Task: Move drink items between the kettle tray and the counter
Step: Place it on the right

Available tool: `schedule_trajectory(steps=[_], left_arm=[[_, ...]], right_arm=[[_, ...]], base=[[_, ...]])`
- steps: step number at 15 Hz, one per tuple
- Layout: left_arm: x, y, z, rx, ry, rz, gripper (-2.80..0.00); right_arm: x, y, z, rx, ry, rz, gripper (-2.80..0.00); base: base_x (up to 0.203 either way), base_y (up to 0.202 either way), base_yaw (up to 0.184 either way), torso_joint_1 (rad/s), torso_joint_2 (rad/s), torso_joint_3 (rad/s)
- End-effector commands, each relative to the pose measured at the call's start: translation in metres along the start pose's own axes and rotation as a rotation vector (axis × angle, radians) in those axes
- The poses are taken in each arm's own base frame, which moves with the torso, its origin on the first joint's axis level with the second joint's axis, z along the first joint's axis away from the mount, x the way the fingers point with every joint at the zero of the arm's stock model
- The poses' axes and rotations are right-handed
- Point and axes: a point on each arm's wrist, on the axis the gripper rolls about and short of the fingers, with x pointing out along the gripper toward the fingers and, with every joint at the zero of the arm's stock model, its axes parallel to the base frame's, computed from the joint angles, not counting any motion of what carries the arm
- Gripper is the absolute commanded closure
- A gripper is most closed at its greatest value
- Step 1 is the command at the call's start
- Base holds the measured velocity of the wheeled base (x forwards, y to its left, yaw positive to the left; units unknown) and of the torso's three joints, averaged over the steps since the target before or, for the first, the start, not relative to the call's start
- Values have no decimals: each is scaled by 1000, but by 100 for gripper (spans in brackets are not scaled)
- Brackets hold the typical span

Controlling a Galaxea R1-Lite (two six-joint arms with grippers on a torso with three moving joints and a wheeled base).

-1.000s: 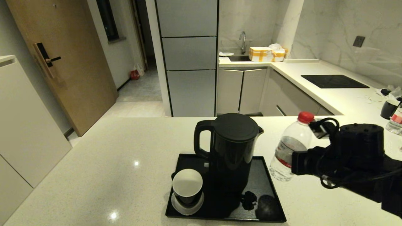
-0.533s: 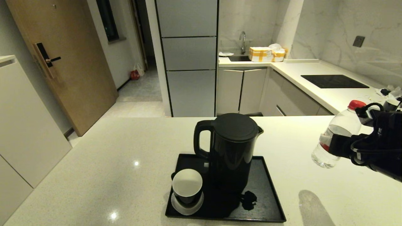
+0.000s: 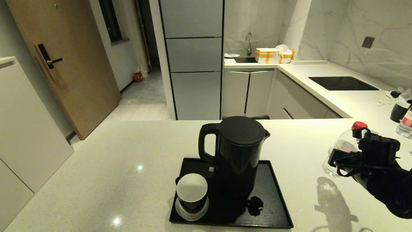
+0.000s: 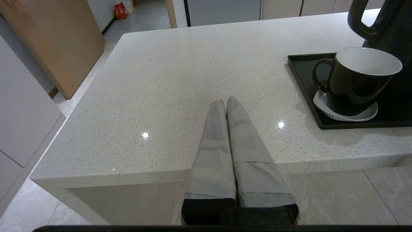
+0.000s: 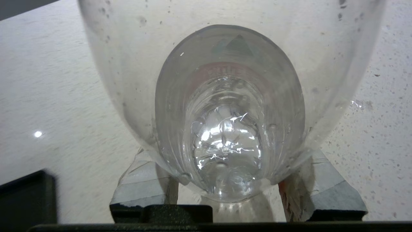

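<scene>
My right gripper (image 3: 338, 156) is shut on the clear water bottle (image 3: 343, 146) with the red cap, holding it low over the cream counter (image 3: 96, 177), well right of the kettle tray (image 3: 277, 206). In the right wrist view the bottle (image 5: 225, 96) fills the space between the two fingers (image 5: 145, 183) of that gripper (image 5: 231, 182). The black cup (image 3: 192, 190), white inside, stands on a white saucer (image 3: 190, 214) at the tray's front left. My left gripper (image 4: 226, 102) is shut and empty over the counter's front edge, left of the cup (image 4: 357, 80) and tray (image 4: 302, 74).
A tall black kettle (image 3: 239, 154) stands mid-tray, with a small black plug (image 3: 256, 205) in front of it. At the far right edge sit another black cup (image 3: 399, 111) and bottle (image 3: 406, 124). A black cooktop (image 3: 342, 83) lies behind.
The right gripper has carried the bottle from beside the tray's right edge further right, then lowered it toward the counter. The left arm, cup and kettle have not moved.
</scene>
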Motion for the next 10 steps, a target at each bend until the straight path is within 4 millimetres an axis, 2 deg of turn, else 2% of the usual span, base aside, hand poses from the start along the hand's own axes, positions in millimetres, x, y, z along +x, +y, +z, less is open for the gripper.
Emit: schedule_trajectory(steps=[1, 4, 8, 9, 10], left_arm=[[0, 0, 0, 0, -1, 0, 0], [0, 0, 0, 0, 0, 0, 0], [0, 0, 0, 1, -2, 0, 0], [0, 0, 0, 0, 0, 0, 0], [0, 0, 0, 0, 0, 0, 0]], right_arm=[[22, -5, -36, -20, 76, -49, 0], [30, -7, -52, -22, 112, -59, 0], [27, -7, -50, -32, 112, -59, 0], [27, -7, -48, -30, 106, -58, -280], [25, -7, -44, -26, 94, -54, -280]], base=[[0, 0, 0, 0, 0, 0], [0, 0, 0, 0, 0, 0], [0, 0, 0, 0, 0, 0], [0, 0, 0, 0, 0, 0], [0, 0, 0, 0, 0, 0]])
